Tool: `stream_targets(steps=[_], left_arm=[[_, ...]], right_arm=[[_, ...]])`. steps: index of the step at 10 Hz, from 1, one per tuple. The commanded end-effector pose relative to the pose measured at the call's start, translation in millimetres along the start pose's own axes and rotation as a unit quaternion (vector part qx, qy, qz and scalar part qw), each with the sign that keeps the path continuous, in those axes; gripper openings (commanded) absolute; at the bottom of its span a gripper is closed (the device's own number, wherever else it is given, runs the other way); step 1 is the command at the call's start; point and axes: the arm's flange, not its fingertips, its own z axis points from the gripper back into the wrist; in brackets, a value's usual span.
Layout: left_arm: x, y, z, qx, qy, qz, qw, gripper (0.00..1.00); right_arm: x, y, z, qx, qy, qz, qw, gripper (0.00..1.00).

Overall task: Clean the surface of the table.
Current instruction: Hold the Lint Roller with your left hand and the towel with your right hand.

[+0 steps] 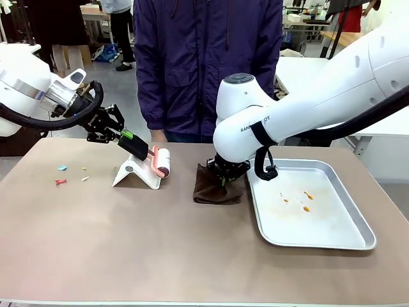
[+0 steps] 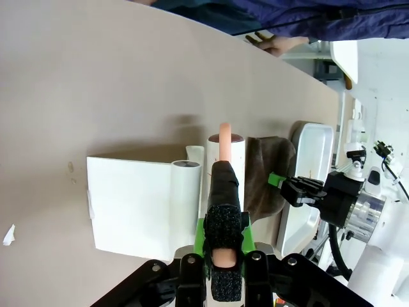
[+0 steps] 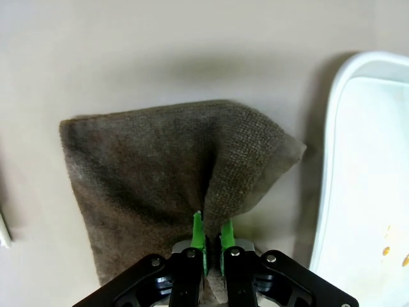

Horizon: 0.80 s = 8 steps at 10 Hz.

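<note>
Left end effector (image 1: 130, 139) clamped on pink-handled lint roller (image 1: 160, 161), right end effector (image 3: 213, 236) pinching dark brown cloth (image 3: 147, 166) on taupe worktop (image 1: 128, 243)

Table (image 1: 128, 243) taupe-brown. Cloth (image 1: 216, 187) dark brown. Lint roller (image 1: 160, 161) — pink handle, white roll; stand (image 1: 136, 175) white. Tray (image 1: 319, 225) silver, orange spots. Teal scrap (image 1: 62, 168), pink scrap (image 1: 60, 182).

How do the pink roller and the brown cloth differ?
The pink-handled lint roller with a white roll is rigid; the dark brown cloth is soft and crumpled. The roller is held tilted by its handle in the left gripper; the cloth lies on the taupe table, a fold pinched by the right gripper. Both are gripped.
</note>
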Motion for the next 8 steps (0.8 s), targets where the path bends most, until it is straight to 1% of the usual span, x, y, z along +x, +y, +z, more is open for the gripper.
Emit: stream_targets(steps=[1,3,4,5,6,8], left_arm=[[-12.6,0.3,8.4,-0.036,-0.005,-0.018,0.999,0.0],[-19.6,-1.7,24.1,-0.064,0.001,-0.032,0.997,0.0],[-24.3,-2.4,35.8,-0.079,0.002,-0.041,0.996,0.0],[-29.6,-2.1,49.2,-0.098,0.002,-0.051,0.994,0.0],[-36.7,-0.3,65.9,-0.121,0.0,-0.062,0.991,0.0],[-53.9,8.1,96.7,-0.146,0.02,-0.086,0.985,0.0]], right_arm=[[-2.5,-23.0,11.9,0.044,0.021,-0.022,0.999,0.0],[-7.1,-50.2,35.8,0.119,0.026,-0.051,0.991,0.0],[-11.6,-64.5,47.7,0.173,0.031,-0.064,0.982,0.0],[-16.0,-76.8,58.5,0.237,0.033,-0.072,0.968,0.0],[-21.7,-89.9,68.5,0.311,0.032,-0.07,0.947,0.0],[-40.4,-113.7,81.7,0.415,0.041,-0.043,0.908,0.0]])
